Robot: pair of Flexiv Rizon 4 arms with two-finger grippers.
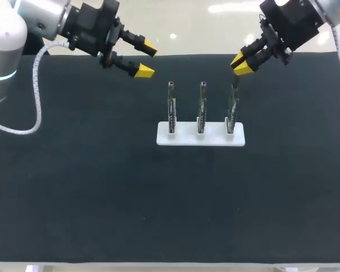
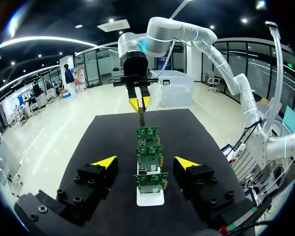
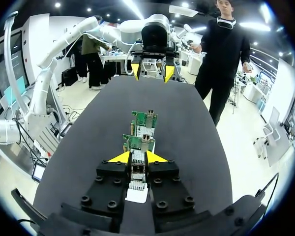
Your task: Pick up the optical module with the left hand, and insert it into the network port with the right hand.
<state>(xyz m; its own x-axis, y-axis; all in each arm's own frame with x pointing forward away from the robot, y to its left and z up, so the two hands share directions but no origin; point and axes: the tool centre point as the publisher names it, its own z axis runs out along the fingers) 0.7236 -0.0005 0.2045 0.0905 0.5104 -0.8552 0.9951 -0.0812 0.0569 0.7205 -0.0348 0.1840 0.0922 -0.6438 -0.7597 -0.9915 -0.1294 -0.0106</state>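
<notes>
The black table [image 1: 73, 198] carries everything. The left arm [image 1: 45, 22] comes in at the far left corner and hangs over the table's far edge, well apart from the boards. The left jaws stand wide open with nothing between their yellow tips. The right arm [image 1: 297, 20] comes in at the far right corner and hangs above the right end of the row. The right jaws are drawn close together and grip the module [image 1: 235, 84] from two sides.

A white base [image 1: 181, 137] lies near the middle of the table. Three green boards stand upright in it, side by side: the left board [image 1: 171, 107], the middle board [image 1: 202, 107] and the right board [image 1: 232, 110]. In the right wrist view a metal port [image 3: 150, 117] shows at the top of the farthest board.

The module is a thin dark piece hanging down from the right jaws. Its lower end reaches the top edge of the right board. In the left wrist view the module [image 2: 142, 118] stands just over the farthest board. I cannot tell whether it sits in a port.
</notes>
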